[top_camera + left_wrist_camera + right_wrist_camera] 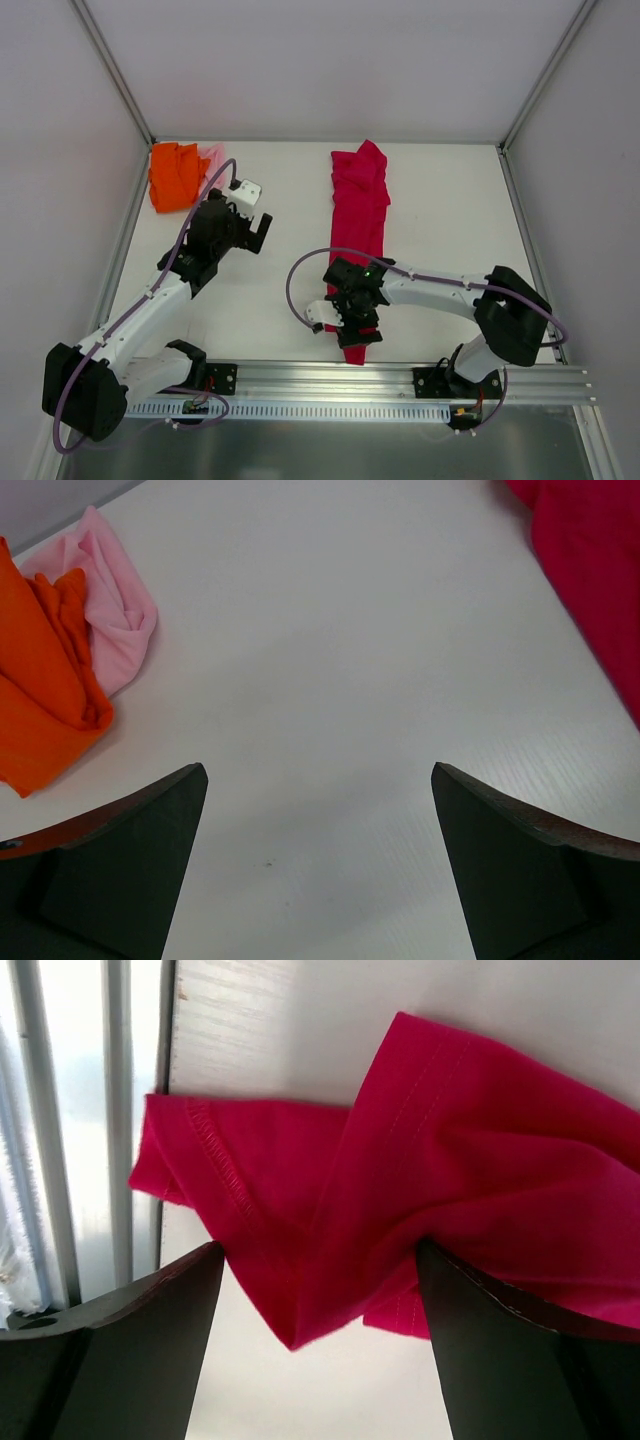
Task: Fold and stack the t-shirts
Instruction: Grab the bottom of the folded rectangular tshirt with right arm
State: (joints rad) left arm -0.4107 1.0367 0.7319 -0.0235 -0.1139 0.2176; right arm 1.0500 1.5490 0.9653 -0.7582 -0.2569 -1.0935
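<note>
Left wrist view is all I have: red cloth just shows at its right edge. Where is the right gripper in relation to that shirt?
Observer: The right gripper sits open over the near end of the crimson-red t-shirt, with a bunched corner of the cloth between its fingers.
Operator: And how does the whole shirt lie?
Observer: In the top view it is a long narrow strip, running from the far side of the table to its near edge.
</note>
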